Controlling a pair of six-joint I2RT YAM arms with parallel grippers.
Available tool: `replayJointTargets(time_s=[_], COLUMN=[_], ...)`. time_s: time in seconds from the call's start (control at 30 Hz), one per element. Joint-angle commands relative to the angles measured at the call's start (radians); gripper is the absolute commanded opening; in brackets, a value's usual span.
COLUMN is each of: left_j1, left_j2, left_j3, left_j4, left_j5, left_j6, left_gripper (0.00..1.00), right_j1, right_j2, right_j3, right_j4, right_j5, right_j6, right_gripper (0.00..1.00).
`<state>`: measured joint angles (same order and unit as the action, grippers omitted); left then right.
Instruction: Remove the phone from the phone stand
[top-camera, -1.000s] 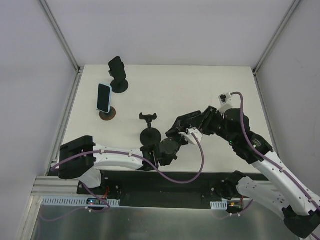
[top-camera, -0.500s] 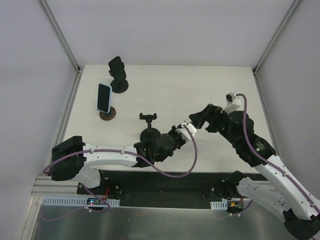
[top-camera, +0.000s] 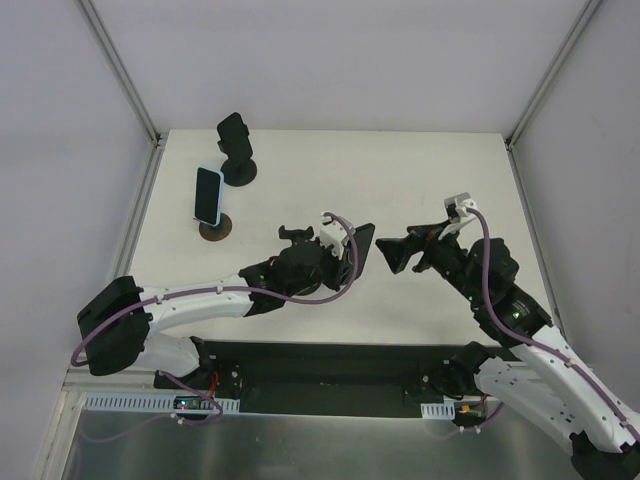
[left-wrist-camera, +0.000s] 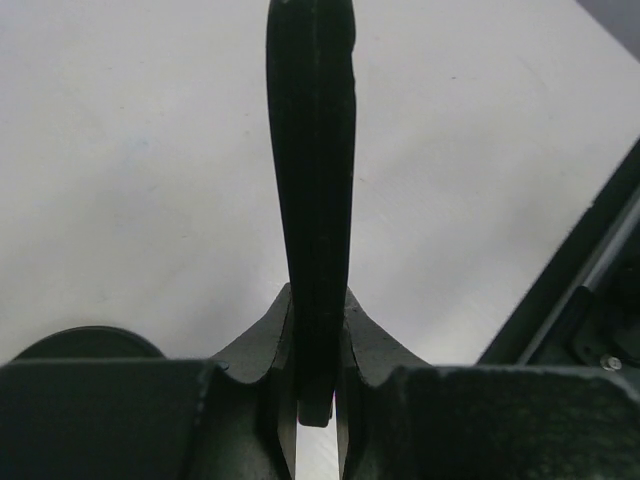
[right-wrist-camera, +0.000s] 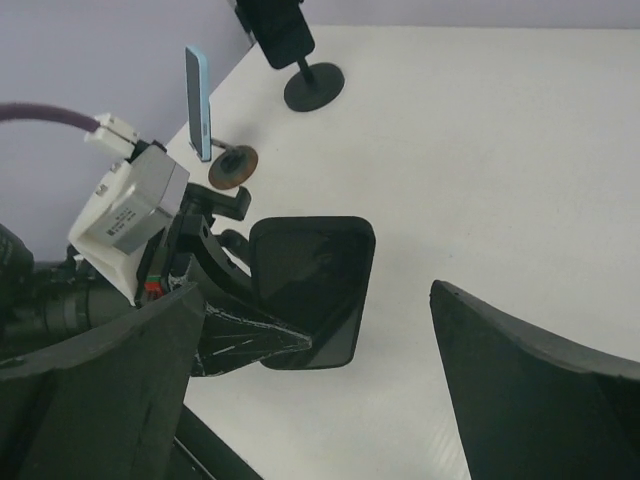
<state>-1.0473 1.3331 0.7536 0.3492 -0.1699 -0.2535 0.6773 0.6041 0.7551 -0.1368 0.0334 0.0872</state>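
My left gripper (top-camera: 348, 258) is shut on a black phone (top-camera: 364, 248) and holds it on edge above the table's middle. In the left wrist view the phone (left-wrist-camera: 312, 190) stands edge-on, its lower end pinched between the two fingers (left-wrist-camera: 268, 335). The empty black phone stand (top-camera: 297, 234) shows only its clamp, just left of that gripper; my left arm covers its base. My right gripper (top-camera: 392, 252) is open, a little to the right of the phone and apart from it. The right wrist view has the phone's dark face (right-wrist-camera: 310, 280) between that gripper's spread fingers (right-wrist-camera: 520, 370), untouched.
A blue phone (top-camera: 208, 195) stands on a brown-based stand (top-camera: 215, 229) at the left. Behind it a black phone sits on a black stand (top-camera: 236, 150). White walls and metal rails close in the table (top-camera: 400, 170) on three sides.
My right gripper opened, let go of the black phone and drew back to the right. My left gripper, shut on the phone, lowered it a little.
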Motion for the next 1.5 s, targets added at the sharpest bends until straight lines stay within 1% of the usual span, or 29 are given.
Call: replayJointTargets(time_s=[0.0, 0.03, 0.1, 0.37, 0.47, 0.9, 0.97, 1.03, 1.07, 1.13, 1.17, 1.2, 1.23, 1.27, 1.3, 1.33, 1.37, 1.4, 1.43, 1.47], left_j1=[0.015, 0.018, 0.021, 0.023, 0.023, 0.023, 0.023, 0.023, 0.023, 0.023, 0.023, 0.023, 0.023, 0.023, 0.023, 0.023, 0.023, 0.023, 0.023, 0.023], left_j2=[-0.058, -0.058, -0.058, -0.037, -0.029, -0.017, -0.017, -0.018, -0.02, -0.017, -0.017, -0.017, -0.02, -0.02, -0.021, -0.025, -0.028, -0.032, -0.044, -0.054], left_j3=[0.001, 0.0, -0.002, 0.009, 0.01, 0.02, 0.02, 0.02, 0.02, 0.023, 0.026, 0.032, 0.035, 0.039, 0.047, 0.052, 0.053, 0.061, 0.062, 0.064], left_j4=[0.106, 0.12, 0.132, 0.174, 0.185, 0.186, 0.186, 0.183, 0.178, 0.16, 0.151, 0.142, 0.129, 0.108, 0.094, 0.082, 0.071, 0.045, 0.033, 0.014], left_j5=[0.168, 0.168, 0.211, 0.262, 0.276, 0.276, 0.271, 0.268, 0.264, 0.25, 0.245, 0.236, 0.234, 0.231, 0.227, 0.215, 0.211, 0.207, 0.199, 0.195], left_j6=[-0.119, -0.127, -0.145, -0.179, -0.188, -0.196, -0.196, -0.196, -0.196, -0.194, -0.194, -0.193, -0.191, -0.19, -0.187, -0.185, -0.182, -0.181, -0.178, -0.176], left_gripper=[0.0, 0.0, 0.0, 0.0, 0.0, 0.0, 0.0, 0.0, 0.0, 0.0, 0.0, 0.0, 0.0, 0.01, 0.1, 0.14, 0.2, 0.33, 0.39, 0.47], right_j1=[0.004, 0.004, 0.005, 0.008, 0.021, 0.06, 0.067, 0.073, 0.074, 0.074, 0.074, 0.074, 0.074, 0.073, 0.073, 0.074, 0.074, 0.071, 0.067, 0.062], right_j2=[0.049, 0.06, 0.086, 0.155, 0.172, 0.255, 0.269, 0.281, 0.284, 0.292, 0.292, 0.295, 0.296, 0.296, 0.296, 0.295, 0.295, 0.293, 0.29, 0.292], right_j3=[-0.025, -0.026, -0.034, -0.063, -0.072, -0.073, -0.066, -0.06, -0.051, -0.042, -0.037, -0.025, -0.02, -0.014, -0.004, 0.003, 0.009, 0.016, 0.032, 0.039], right_j4=[0.166, 0.175, 0.198, 0.272, 0.273, 0.26, 0.247, 0.223, 0.214, 0.183, 0.171, 0.157, 0.142, 0.111, 0.099, 0.071, 0.059, 0.046, 0.017, 0.002], right_j5=[-0.121, -0.128, -0.133, -0.129, -0.099, -0.063, -0.056, -0.046, -0.043, -0.04, -0.04, 0.0, 0.006, 0.014, 0.031, 0.039, 0.048, 0.063, 0.069, 0.075], right_j6=[-0.046, -0.04, -0.027, 0.017, 0.025, 0.059, 0.06, 0.06, 0.057, 0.056, 0.057, 0.057, 0.057, 0.056, 0.049, 0.045, 0.042, 0.028, 0.02, 0.013], right_gripper=[0.96, 0.96, 0.96, 0.96, 0.96, 0.96, 0.99, 0.94, 0.88, 0.81, 0.71, 0.63, 0.55, 0.4, 0.33, 0.28, 0.19, 0.15, 0.12, 0.09])
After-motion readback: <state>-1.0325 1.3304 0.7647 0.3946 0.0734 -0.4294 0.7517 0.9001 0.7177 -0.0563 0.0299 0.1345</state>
